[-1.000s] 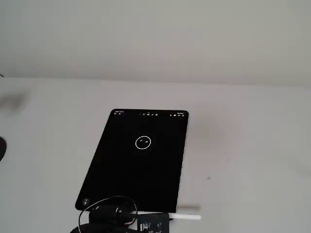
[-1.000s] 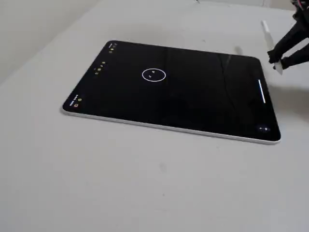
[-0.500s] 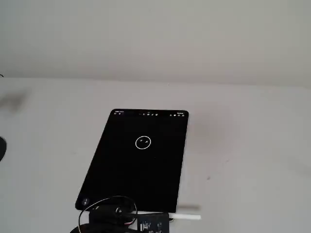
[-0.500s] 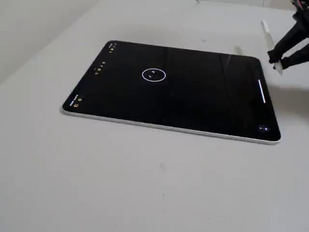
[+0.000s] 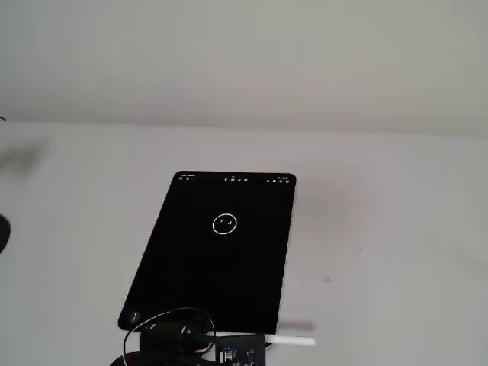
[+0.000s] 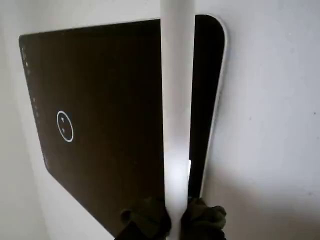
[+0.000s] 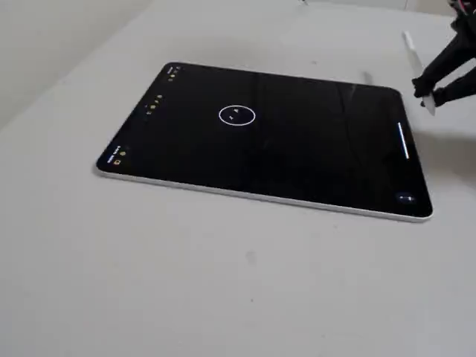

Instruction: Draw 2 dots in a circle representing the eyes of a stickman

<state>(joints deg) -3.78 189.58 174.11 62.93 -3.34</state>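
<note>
A black tablet lies flat on the white table. On its screen is the circle, a thin white ring. The two dots sit side by side inside it as tiny white specks. The circle also shows in the wrist view with the dots in it, and in the other fixed view. My gripper is shut on a white stylus. It is off the tablet's near short edge, away from the circle, at the right of the other fixed view.
A row of small white icons runs along the tablet's far edge. Black cables loop by the arm at the tablet's near corner. A dark object sits at the left edge. A pale wall stands behind the table.
</note>
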